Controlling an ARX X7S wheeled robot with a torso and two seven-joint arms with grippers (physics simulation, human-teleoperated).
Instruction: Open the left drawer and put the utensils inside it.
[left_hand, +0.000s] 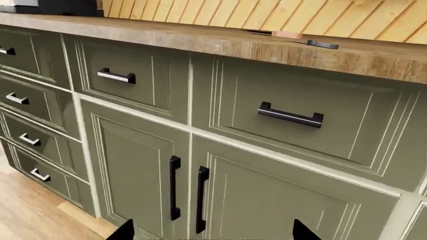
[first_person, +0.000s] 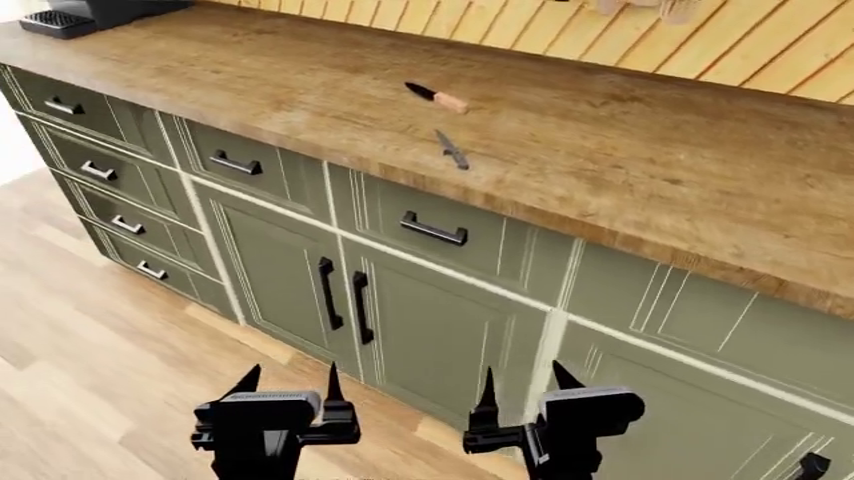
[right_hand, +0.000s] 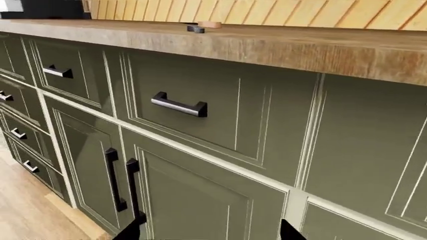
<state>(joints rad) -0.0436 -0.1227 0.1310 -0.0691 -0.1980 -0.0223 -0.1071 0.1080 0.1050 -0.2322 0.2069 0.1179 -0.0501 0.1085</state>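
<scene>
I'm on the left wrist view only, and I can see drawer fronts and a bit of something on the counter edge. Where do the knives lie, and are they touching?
Observer: The head view shows both on the countertop, apart: the wooden-handled knife farther back, the grey knife nearer the front edge.
Operator: Is the left drawer open yet?
Observer: No. The left drawer sits flush and closed, its handle untouched.
Operator: Where are my grippers?
Observer: Both are low, in front of the cabinet doors: left gripper and right gripper, each open and empty.
</scene>
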